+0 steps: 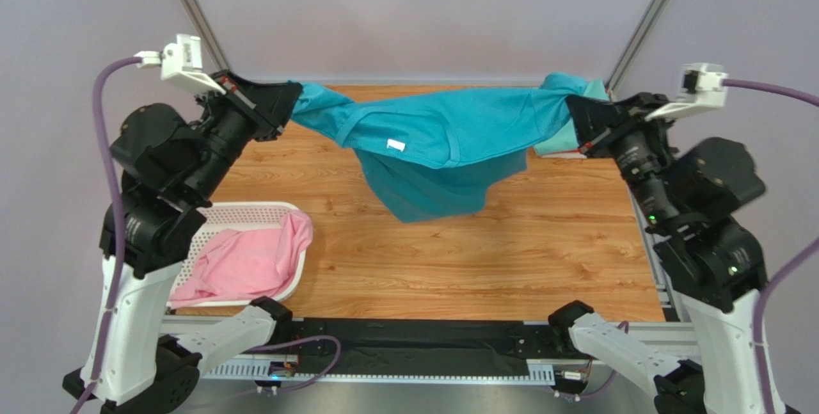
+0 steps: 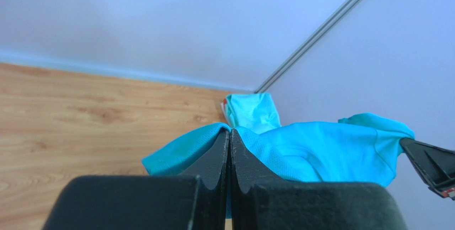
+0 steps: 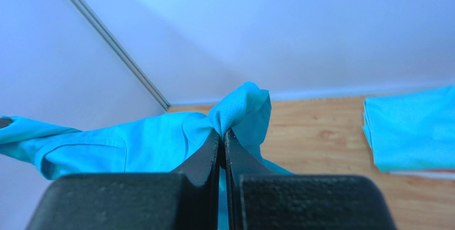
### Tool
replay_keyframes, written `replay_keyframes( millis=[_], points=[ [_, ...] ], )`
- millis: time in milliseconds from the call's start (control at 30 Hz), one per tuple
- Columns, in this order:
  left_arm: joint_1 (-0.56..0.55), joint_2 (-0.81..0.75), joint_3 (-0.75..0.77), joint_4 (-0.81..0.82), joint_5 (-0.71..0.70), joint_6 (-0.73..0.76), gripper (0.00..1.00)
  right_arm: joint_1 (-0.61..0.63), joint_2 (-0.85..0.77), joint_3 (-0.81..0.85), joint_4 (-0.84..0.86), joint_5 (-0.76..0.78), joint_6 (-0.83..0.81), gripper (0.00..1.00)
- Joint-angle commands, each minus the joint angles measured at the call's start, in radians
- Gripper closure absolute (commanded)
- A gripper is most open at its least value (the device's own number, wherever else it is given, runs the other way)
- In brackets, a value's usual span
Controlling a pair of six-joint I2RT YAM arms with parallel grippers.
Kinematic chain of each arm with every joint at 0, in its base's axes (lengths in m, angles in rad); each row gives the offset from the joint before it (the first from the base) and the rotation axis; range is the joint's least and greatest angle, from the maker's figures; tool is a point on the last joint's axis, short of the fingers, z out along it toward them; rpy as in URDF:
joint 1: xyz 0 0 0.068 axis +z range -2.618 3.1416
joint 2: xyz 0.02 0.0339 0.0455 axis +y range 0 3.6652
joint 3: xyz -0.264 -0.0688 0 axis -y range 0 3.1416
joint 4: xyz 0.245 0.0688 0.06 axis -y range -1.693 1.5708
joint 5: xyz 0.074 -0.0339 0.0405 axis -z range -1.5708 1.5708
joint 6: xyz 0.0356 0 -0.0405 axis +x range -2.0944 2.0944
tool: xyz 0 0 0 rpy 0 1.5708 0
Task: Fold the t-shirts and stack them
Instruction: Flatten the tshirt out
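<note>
mint tee mostly behind right arm, label unreadable

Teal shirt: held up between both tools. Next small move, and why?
Probably lower both together to spread the teal shirt flat on the table: left tool and right tool are each shut on one end, and its middle sags over the wood.

A wood-grain tabletop is enclosed by plain, pale lilac-grey walls; slim metal struts are seen rising at the two far corners; everything is lit evenly and softly.
</note>
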Motion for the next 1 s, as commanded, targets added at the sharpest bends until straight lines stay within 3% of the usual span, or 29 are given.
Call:
replay_keyframes(
  millis=[0,267,433,533,667,767,833,900,967],
  points=[
    [0.000,-0.018,0.072,-0.010,-0.001,0.033,1.00,0.004,-0.010,0.104,-0.041,-0.076,-0.054,1.00],
    [0.000,-0.003,0.068,-0.010,-0.122,0.039,1.00,0.004,0.042,0.178,-0.065,-0.019,-0.099,1.00],
    [0.023,0.141,0.089,-0.024,-0.185,0.045,1.00,0.002,0.158,0.149,-0.018,0.100,-0.157,1.00],
    [0.131,0.296,0.170,-0.059,-0.089,0.014,1.00,-0.039,0.273,0.168,0.022,0.148,-0.174,1.00],
    [0.262,0.520,0.362,-0.064,0.142,-0.020,1.00,-0.230,0.457,0.317,0.062,-0.084,-0.105,1.00],
    [0.313,0.685,0.611,-0.091,0.273,-0.027,1.00,-0.292,0.591,0.509,0.045,-0.190,-0.079,1.00],
    [0.319,0.750,0.762,-0.096,0.288,-0.023,1.00,-0.301,0.643,0.585,0.040,-0.244,-0.077,1.00],
    [0.320,0.741,0.789,-0.071,0.311,-0.029,1.00,-0.303,0.651,0.642,0.040,-0.271,-0.077,1.00],
    [0.321,0.703,0.702,-0.045,0.317,-0.027,1.00,-0.308,0.629,0.611,0.036,-0.272,-0.071,1.00]
  ],
)
